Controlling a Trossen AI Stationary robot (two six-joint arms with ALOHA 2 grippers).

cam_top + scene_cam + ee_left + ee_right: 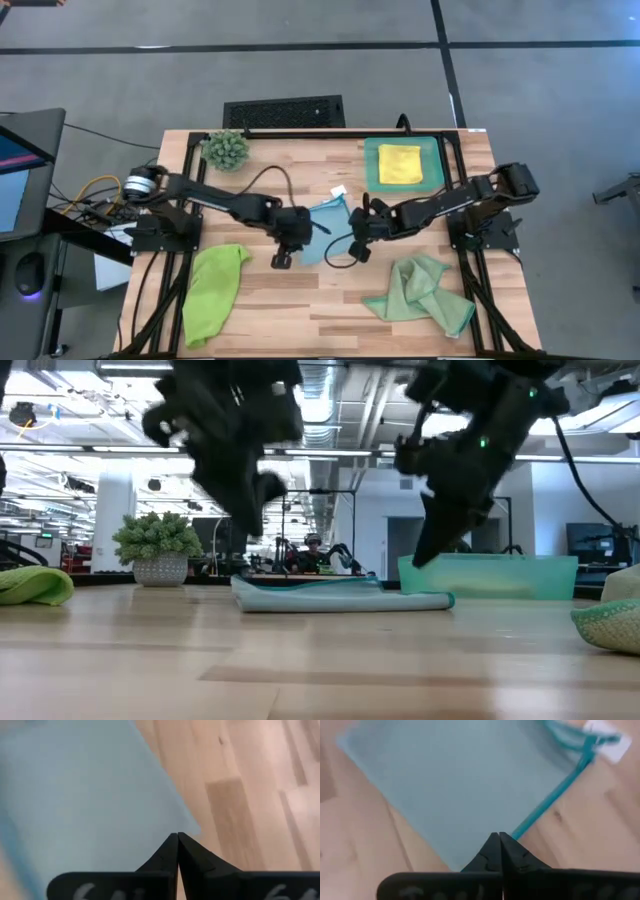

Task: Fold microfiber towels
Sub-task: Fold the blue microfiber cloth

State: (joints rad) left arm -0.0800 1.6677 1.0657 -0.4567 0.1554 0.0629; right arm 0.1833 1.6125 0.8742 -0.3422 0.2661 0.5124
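The folded light blue towel [325, 228] lies flat on the middle of the wooden table [300, 310]; the low view shows it as a thin stack [340, 596]. My left gripper [283, 258] is shut and hovers at the towel's left near corner [192, 826], clear above it [252, 528]. My right gripper [357, 248] is also shut and hangs over the towel's right near edge [465, 780], just above the cloth [420, 558]. A folded yellow towel [400, 163] rests in the teal tray [370, 165] at the far right.
A crumpled lime green towel [215, 288] lies at the near left and a rumpled sage green towel [425, 292] at the near right. A small potted plant [227, 149] stands at the far left. Black frame rails [470, 290] run along the table's sides.
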